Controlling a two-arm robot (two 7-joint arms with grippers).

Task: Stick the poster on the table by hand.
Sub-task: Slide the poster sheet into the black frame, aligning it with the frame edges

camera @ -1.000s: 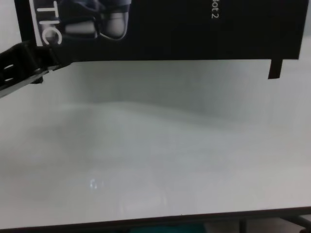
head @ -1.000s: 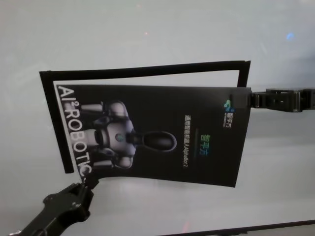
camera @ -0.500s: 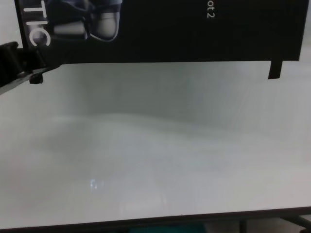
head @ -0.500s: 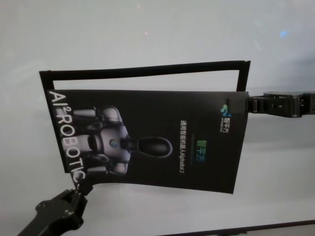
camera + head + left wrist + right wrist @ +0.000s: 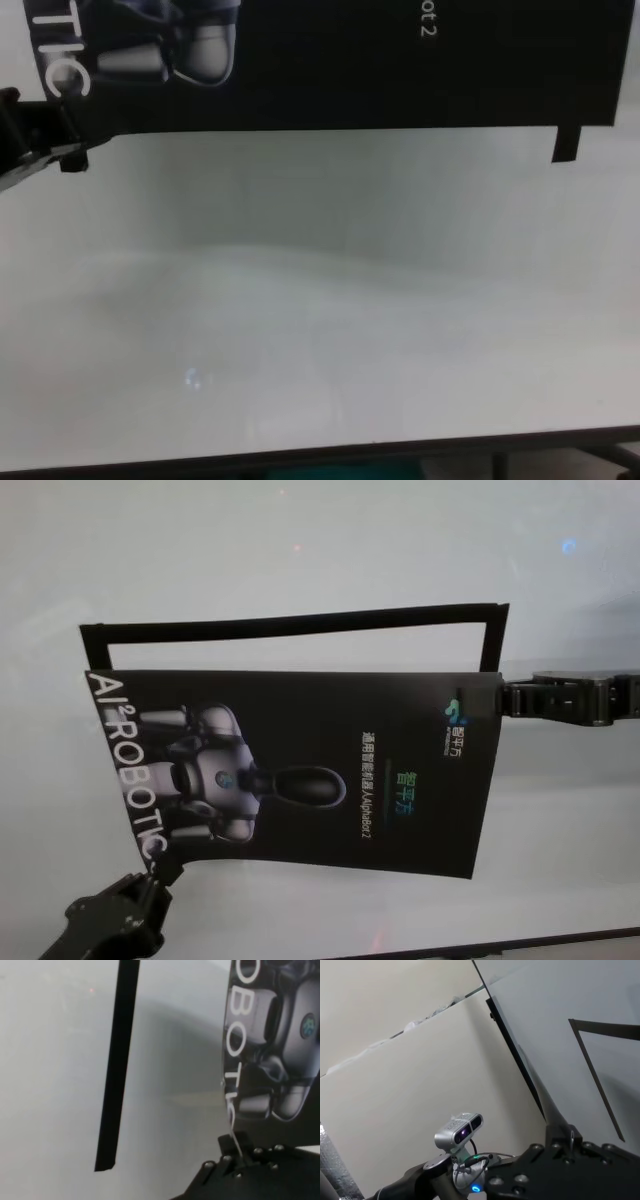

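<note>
**Inspection: poster held over the table by both my grippers**

I hold the large black glossy poster [image 5: 300, 765] printed with a grey-white robot figure and white lettering. It hangs between my two arms above the wide plain white-grey table [image 5: 300, 560]. It is tilted, not lying flat; its near edge stands clear of the tabletop in the chest view.

My left gripper [image 5: 163, 868], a dark ridged pincer, is at the poster's near left corner, just under the end of the white word "ROBOTIC". The left wrist view shows its fingers [image 5: 239, 1147] clenched on the thin sheet edge, which passes between them. The right gripper [image 5: 500, 697] reaches in from the right side and meets the poster's far right corner. In the right wrist view the sheet edge runs into its closed fingers [image 5: 565, 1137], so I record it as grasping the poster too.

On the table lies a frame of narrow black tape strips [image 5: 300, 622]. One strip runs along the far side, one down the right side and one down the left. The poster covers most of the area inside this outline. Its upper edge sits just nearer to me than the far strip, with a band of bare table between them. A short tape end [image 5: 566, 143] shows below the poster's near edge on the right.
</note>
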